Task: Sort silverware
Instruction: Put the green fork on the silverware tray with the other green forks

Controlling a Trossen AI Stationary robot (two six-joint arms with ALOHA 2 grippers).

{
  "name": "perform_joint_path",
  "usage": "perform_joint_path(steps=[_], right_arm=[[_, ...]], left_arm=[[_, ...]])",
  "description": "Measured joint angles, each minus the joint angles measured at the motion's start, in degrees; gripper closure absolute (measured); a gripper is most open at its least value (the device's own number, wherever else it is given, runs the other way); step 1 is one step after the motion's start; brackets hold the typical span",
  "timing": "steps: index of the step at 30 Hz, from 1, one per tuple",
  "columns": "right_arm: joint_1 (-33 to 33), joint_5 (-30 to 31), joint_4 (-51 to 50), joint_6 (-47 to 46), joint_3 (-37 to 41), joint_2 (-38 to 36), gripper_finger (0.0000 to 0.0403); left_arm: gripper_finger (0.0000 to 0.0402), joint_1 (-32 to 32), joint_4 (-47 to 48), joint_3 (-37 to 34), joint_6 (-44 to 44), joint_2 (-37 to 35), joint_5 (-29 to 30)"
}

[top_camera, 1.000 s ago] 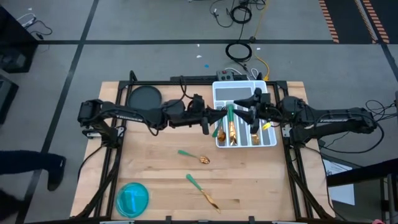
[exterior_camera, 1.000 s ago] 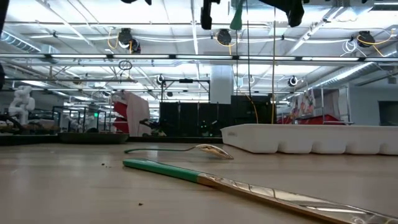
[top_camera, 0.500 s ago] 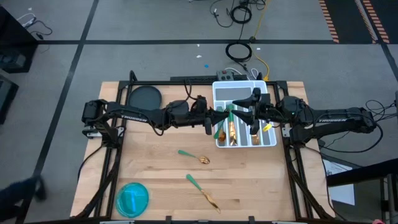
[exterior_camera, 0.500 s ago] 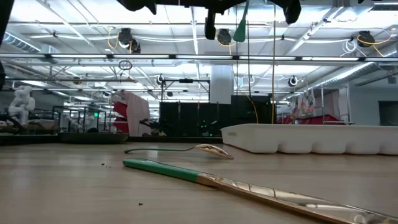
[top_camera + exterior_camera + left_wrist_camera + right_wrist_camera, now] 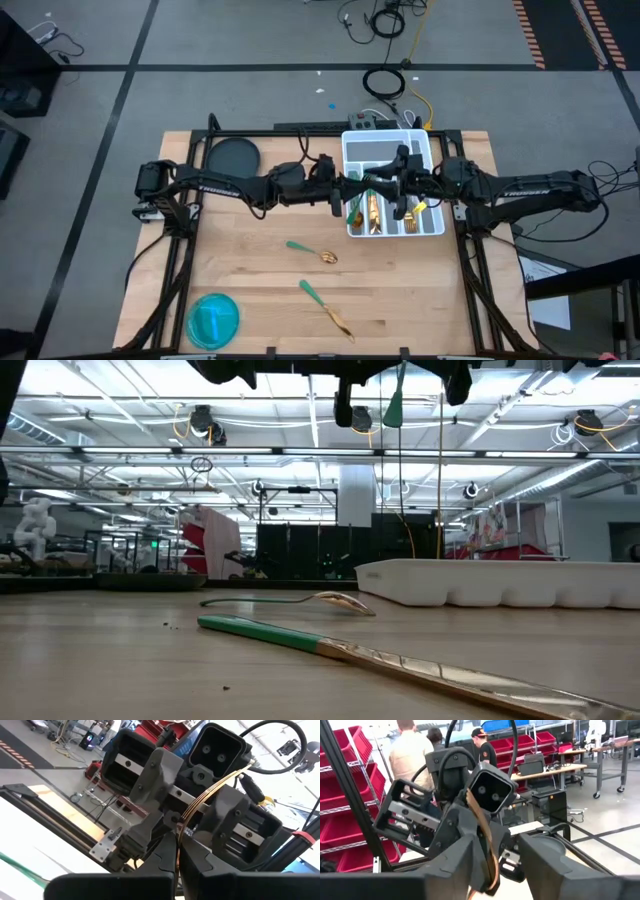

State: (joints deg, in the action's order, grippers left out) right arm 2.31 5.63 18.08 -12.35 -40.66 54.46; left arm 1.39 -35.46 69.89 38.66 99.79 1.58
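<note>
High above the white tray's (image 5: 375, 150) left edge, my two grippers face each other. My left gripper (image 5: 350, 188) (image 5: 177, 827) is shut on a fork (image 5: 365, 183). Its teal handle (image 5: 393, 405) hangs down and its gold tines (image 5: 210, 790) reach toward my right gripper (image 5: 388, 185) (image 5: 497, 855). That gripper is open, with its fingers on either side of the gold end and clear of it. A teal-handled spoon (image 5: 312, 250) (image 5: 290, 599) and one more utensil (image 5: 326, 307) (image 5: 380, 655) lie flat on the table. More silverware lies in the tray's compartments (image 5: 375, 212). My left gripper pinches the fork between its two fingers at the gold neck (image 5: 184, 826), just below the tines. It comes level from the table's left. The fork is lifted clear. Its handle hangs below the fingers and its tines curve away past them.
A blue bowl (image 5: 213, 318) stands near the table's near left corner, and a dark round disc (image 5: 232, 155) lies at the far left. The tray (image 5: 500, 582) fills the far right. People (image 5: 412, 755) stand among red shelves beyond the table.
My left gripper has moved a little toward the table's right, carrying the fork, whose hanging handle has shifted right and slightly down. My right gripper has moved left toward it, so the two now stand closer together over the tray's left edge.
</note>
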Motion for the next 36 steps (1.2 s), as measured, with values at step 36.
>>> perform_joint_path(steps=[36], right_arm=[[0.2, 11.8, -15.9, 14.7, -7.9, -0.5, 0.0403]], left_arm=[[0.0316, 6.4, 2.1, -0.1, 3.6, -0.5, -22.4]])
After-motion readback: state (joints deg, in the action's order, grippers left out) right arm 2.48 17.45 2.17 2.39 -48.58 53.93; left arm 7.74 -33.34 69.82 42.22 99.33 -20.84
